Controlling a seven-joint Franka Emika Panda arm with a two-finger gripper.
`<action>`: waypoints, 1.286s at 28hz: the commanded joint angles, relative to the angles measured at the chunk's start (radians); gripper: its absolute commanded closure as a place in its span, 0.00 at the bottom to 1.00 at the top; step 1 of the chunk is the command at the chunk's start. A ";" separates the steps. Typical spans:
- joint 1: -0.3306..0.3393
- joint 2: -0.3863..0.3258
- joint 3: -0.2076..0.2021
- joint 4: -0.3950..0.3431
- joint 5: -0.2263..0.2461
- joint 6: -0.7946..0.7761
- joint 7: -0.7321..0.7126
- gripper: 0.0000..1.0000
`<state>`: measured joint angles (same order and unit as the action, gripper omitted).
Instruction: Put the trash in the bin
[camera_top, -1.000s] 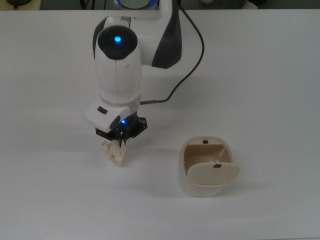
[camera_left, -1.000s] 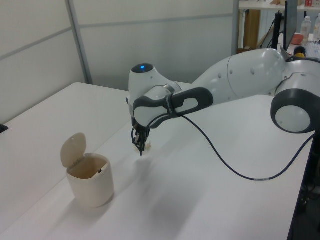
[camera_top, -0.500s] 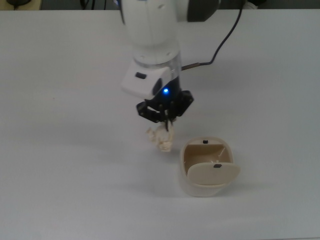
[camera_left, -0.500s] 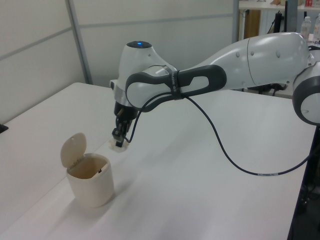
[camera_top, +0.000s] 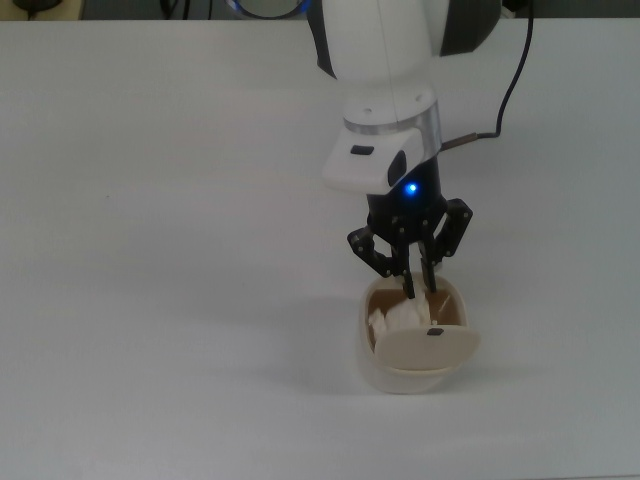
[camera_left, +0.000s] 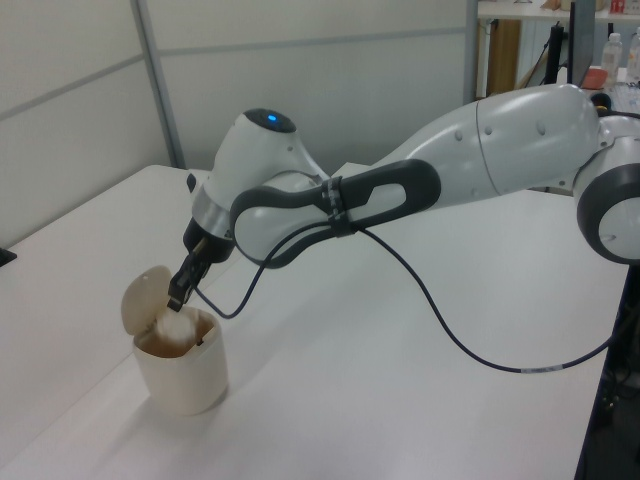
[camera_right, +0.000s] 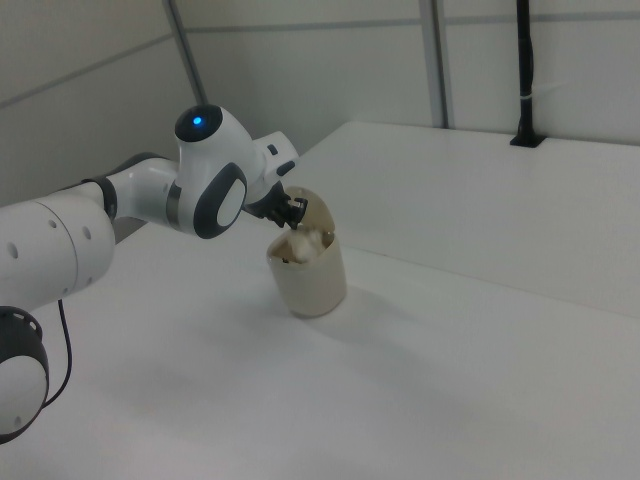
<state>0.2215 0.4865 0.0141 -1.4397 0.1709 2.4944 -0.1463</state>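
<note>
Bin (camera_top: 412, 374) stands on the surface (camera_top: 150, 250), toward the top view's lower right. Trash (camera_top: 392, 319) sits in its mouth, claw (camera_top: 421, 292) directly above, seemingly touching it.

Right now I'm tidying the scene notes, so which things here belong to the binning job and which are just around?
Part of the job:
- the trash, a crumpled white wad sitting in the bin's mouth
- the bin, lid tipped up
- the gripper, jaws over the opening

Just around:
- the black cable trailing from the arm
- the white table
</note>
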 joint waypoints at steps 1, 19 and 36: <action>0.010 0.014 -0.005 -0.001 -0.001 0.024 0.027 0.00; -0.195 -0.241 -0.023 -0.004 -0.005 -0.625 0.017 0.00; -0.231 -0.376 -0.117 -0.011 -0.114 -0.977 0.076 0.00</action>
<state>-0.0188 0.1235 -0.0817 -1.4208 0.0726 1.5234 -0.1163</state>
